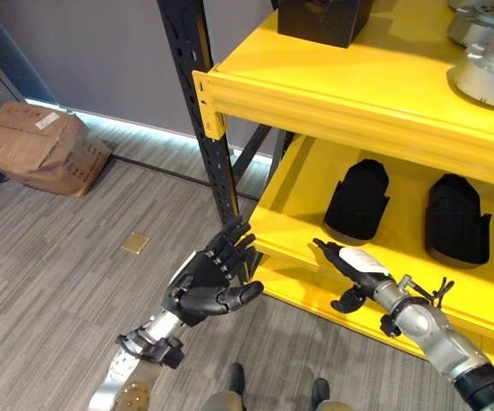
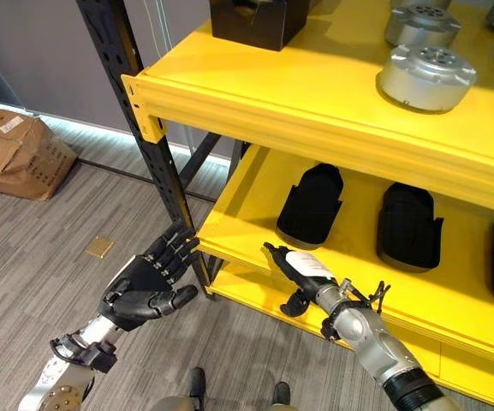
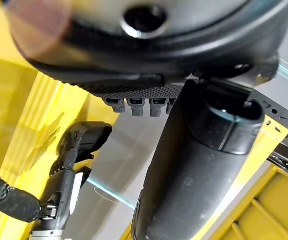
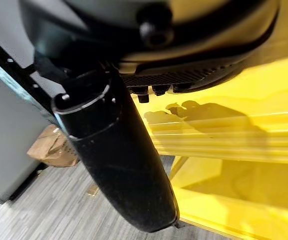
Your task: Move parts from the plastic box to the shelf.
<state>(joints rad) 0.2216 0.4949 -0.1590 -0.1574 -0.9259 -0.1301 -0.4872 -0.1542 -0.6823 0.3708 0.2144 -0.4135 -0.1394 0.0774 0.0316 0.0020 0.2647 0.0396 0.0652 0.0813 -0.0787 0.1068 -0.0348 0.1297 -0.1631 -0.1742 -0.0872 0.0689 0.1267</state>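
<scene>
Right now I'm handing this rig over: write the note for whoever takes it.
Left hand: open, fingers relaxed, holding nothing, beside the black upright of the shelf.
Right hand: open, holding nothing, at the front edge of the lower level.
Already shelved: two black parts on the lower level in the left eye view, silver round parts and a black box on the upper.
Left to do: fetch the next part from the plastic box.
</scene>
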